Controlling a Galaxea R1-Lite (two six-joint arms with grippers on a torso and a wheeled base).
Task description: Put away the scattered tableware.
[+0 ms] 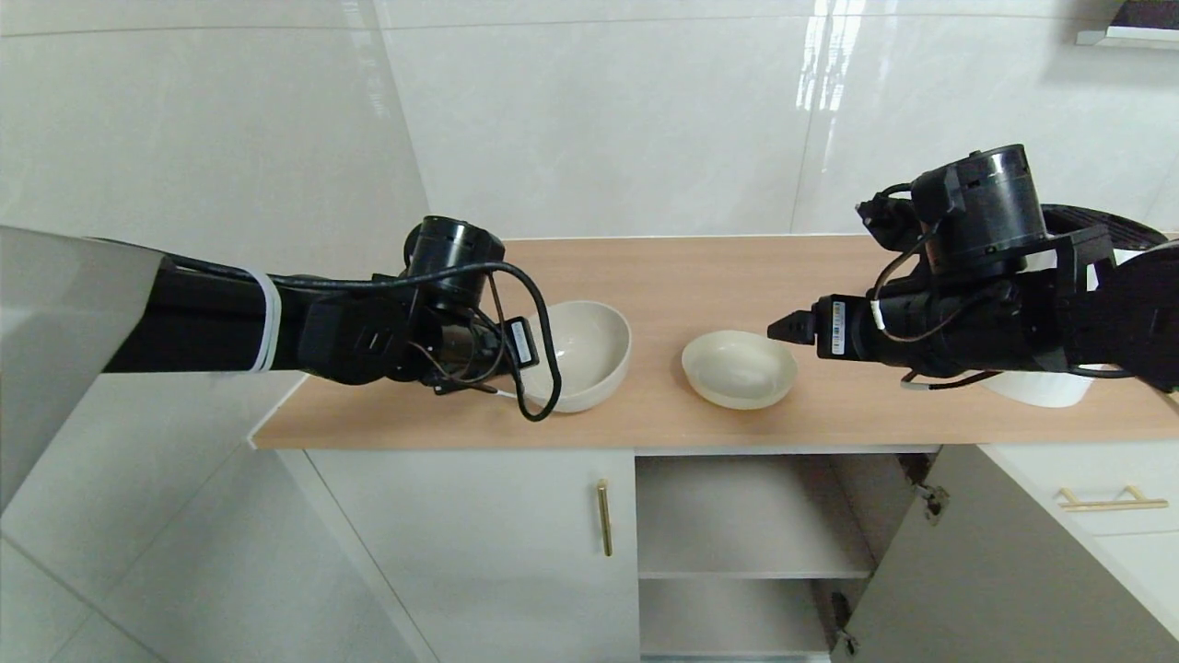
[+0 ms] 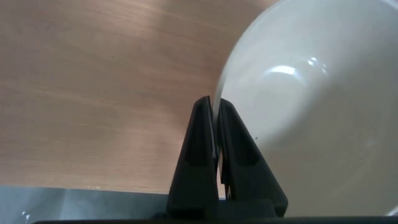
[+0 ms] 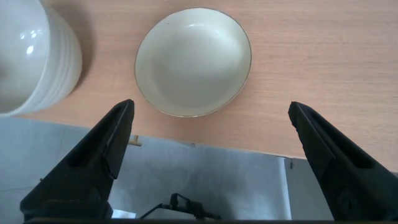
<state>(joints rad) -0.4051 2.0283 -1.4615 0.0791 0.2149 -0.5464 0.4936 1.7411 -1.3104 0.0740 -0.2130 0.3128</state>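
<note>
Bowl (image 1: 589, 345) rim pinched in left jaws; right jaws wide near dish (image 1: 740, 368).

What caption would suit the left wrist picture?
Left tool shut on the rim of a white bowl, wooden counter beneath.

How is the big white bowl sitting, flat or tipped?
Tipped. The left gripper is shut on the big bowl at its rim, and its opening leans toward that arm, not straight up.

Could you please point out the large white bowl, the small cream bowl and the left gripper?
large white bowl (image 1: 589, 345): head view, on its inner wall.
small cream bowl (image 3: 193, 62): right wrist view, middle of its inside.
left gripper (image 2: 216, 103): left wrist view, between fingertips clamping large white bowl's rim.
</note>
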